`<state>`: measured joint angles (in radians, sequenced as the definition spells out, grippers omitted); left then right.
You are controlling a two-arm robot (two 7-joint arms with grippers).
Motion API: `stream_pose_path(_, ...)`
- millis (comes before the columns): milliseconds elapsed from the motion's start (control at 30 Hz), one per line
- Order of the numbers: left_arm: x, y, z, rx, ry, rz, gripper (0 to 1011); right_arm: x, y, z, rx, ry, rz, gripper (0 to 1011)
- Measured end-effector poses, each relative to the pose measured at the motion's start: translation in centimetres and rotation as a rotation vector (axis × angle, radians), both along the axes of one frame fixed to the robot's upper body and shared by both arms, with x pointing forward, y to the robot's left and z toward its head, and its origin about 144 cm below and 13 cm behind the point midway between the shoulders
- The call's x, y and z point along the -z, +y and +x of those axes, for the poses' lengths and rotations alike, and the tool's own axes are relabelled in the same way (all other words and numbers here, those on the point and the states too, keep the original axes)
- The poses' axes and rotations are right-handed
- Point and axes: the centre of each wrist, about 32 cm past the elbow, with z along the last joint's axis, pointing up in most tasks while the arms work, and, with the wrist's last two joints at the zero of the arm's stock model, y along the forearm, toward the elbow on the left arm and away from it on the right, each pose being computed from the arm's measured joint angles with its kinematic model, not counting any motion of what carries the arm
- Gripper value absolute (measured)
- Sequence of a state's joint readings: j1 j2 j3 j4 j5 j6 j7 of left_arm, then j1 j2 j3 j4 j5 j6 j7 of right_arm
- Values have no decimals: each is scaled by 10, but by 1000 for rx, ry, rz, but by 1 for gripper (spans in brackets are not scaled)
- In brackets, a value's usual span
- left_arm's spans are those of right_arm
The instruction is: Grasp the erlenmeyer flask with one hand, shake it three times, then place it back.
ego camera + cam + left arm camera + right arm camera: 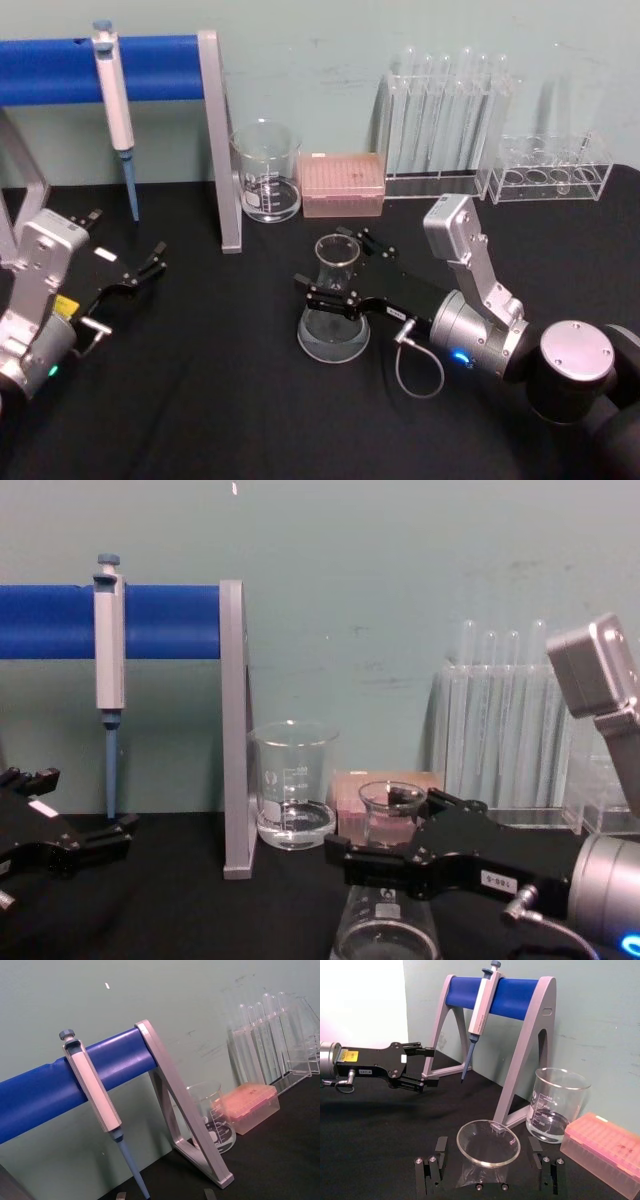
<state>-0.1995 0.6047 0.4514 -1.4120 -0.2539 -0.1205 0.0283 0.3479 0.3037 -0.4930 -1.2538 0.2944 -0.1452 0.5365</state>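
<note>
The black counter (200, 400) is sitting in front of a pale green wall (330, 60). The erlenmeyer flask (334, 325), clear glass with a wide round bottom and a thin neck, is standing near the counter's middle. The right tool (324, 258) is reaching in low from the right edge. Its black fingers are sitting apart on both sides of the neck. The left tool (140, 268) is lying near the left edge, fingers apart.
</note>
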Motion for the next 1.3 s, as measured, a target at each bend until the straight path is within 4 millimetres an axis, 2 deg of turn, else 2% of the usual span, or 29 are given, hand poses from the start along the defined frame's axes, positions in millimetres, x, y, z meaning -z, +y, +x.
stream_pose_path(600, 0, 0, 0, 0, 0, 0, 1001, 0, 0, 0, 0, -2, -5, 1003)
stream_pose_path(767, 0, 0, 0, 0, 0, 0, 1001, -1, -1, 0, 0, -1, -5, 918)
stream_pose_path(1033, 0, 0, 0, 0, 0, 0, 1001, 0, -1, -1, 1, 0, -4, 691)
stream_pose_path(1167, 0, 0, 0, 0, 0, 0, 1001, 0, -1, -1, 1, 0, -4, 536)
stream_pose_path(1300, 0, 0, 0, 0, 0, 0, 1001, 0, 0, -1, 1, 0, -3, 458)
